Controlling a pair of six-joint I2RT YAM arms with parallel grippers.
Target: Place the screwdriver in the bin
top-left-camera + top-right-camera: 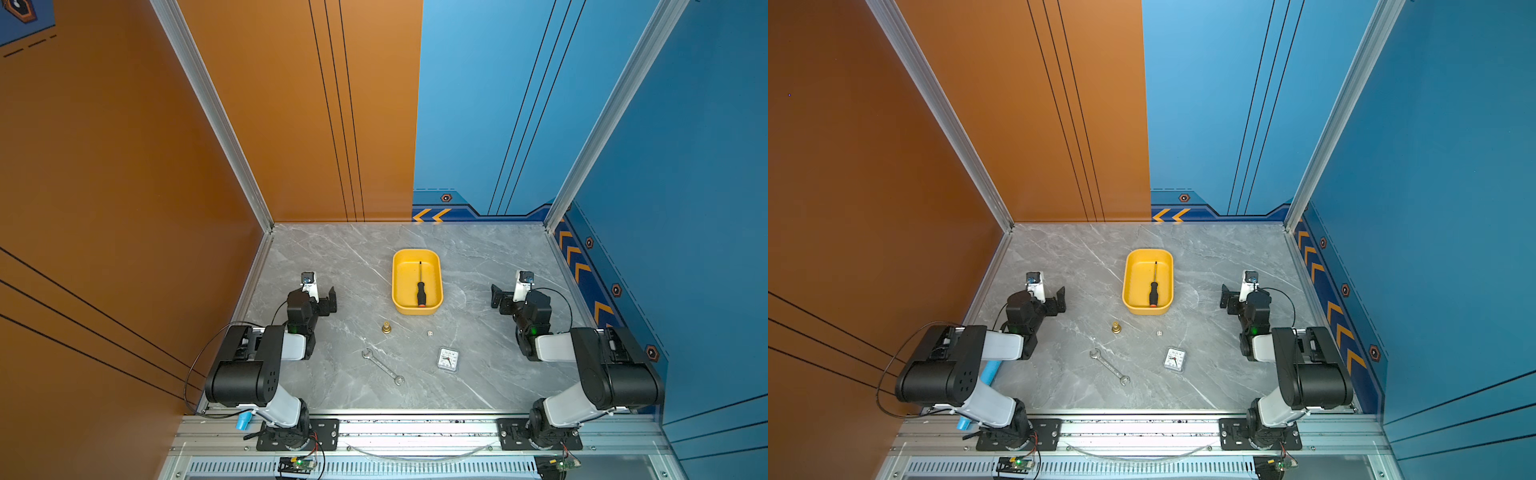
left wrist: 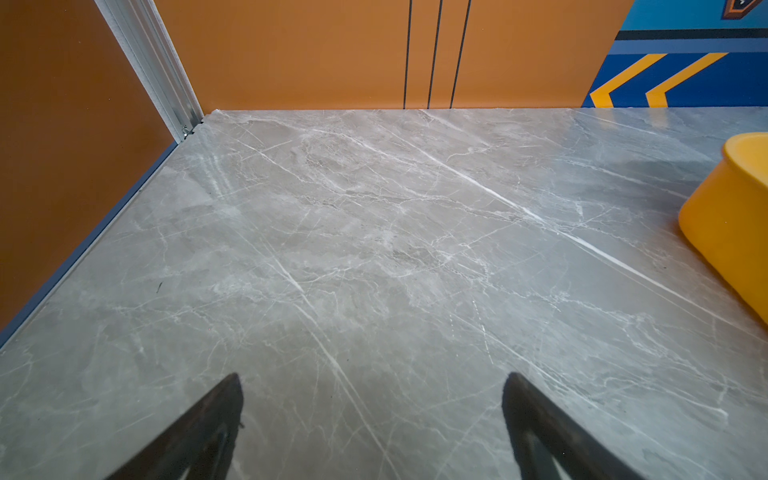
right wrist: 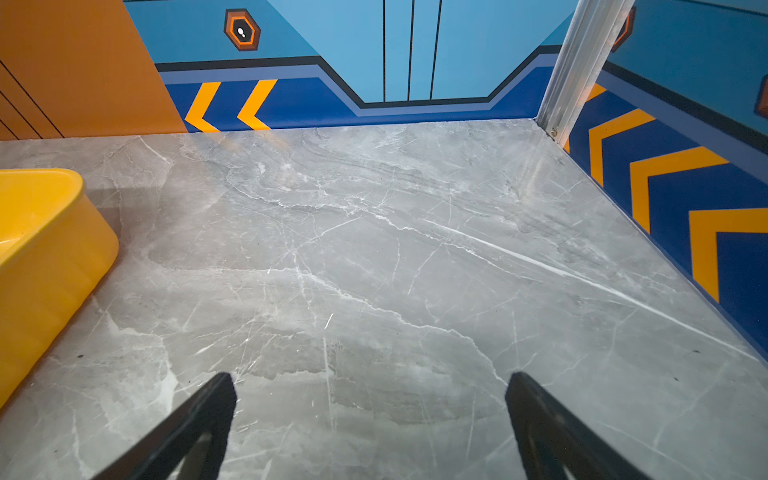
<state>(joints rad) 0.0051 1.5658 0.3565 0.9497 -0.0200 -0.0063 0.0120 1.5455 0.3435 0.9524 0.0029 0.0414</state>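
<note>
Left gripper (image 2: 374, 378) and right gripper (image 3: 372, 376), fingers spread and empty, sit clear of the yellow bin (image 1: 405, 282): the screwdriver (image 1: 419, 286) lies flat inside, job seemingly done.

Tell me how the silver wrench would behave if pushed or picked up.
The wrench looks flat and metal, so probably stiff and likely to slide rather than roll. It lies low on the smooth table, so pinching it may be awkward.

I see a bright yellow bin (image 1: 417, 309), black-handled orange-capped screwdriver (image 1: 420, 293), grey white-veined marble table (image 1: 332, 257), orange wall (image 1: 291, 124) and blue wall (image 1: 478, 104)
</note>
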